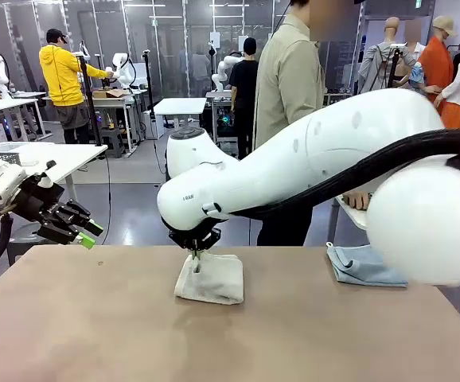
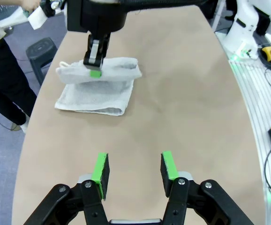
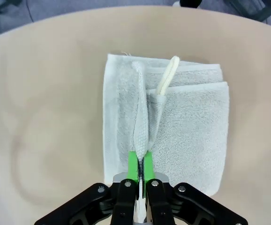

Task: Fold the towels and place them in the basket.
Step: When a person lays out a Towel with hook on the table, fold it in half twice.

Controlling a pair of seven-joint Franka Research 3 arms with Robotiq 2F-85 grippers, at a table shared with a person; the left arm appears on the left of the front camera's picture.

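The cream-white towel [image 1: 210, 278] lies folded near the middle of the table [image 1: 71, 326] in the front view, and we see the right gripper [image 1: 196, 253] pinching it near its far edge while the left gripper [image 1: 87, 233] hangs well apart off the left edge; a grey-blue towel [image 1: 364, 265] waits at the far right, with a person [image 1: 290, 87] standing just behind the table. We judge the folded layers could fall open if that edge is lifted. From the left wrist, our left gripper [image 2: 134, 169] has its fingers spread over bare table, nothing between them, the towel well ahead. From the right wrist, the right gripper [image 3: 139, 165] has its fingers pressed together, pinching a raised ridge of the towel [image 3: 187, 122]; a thin pinch like this may slip, and the loose hanging loop [image 3: 167, 75] could snag.
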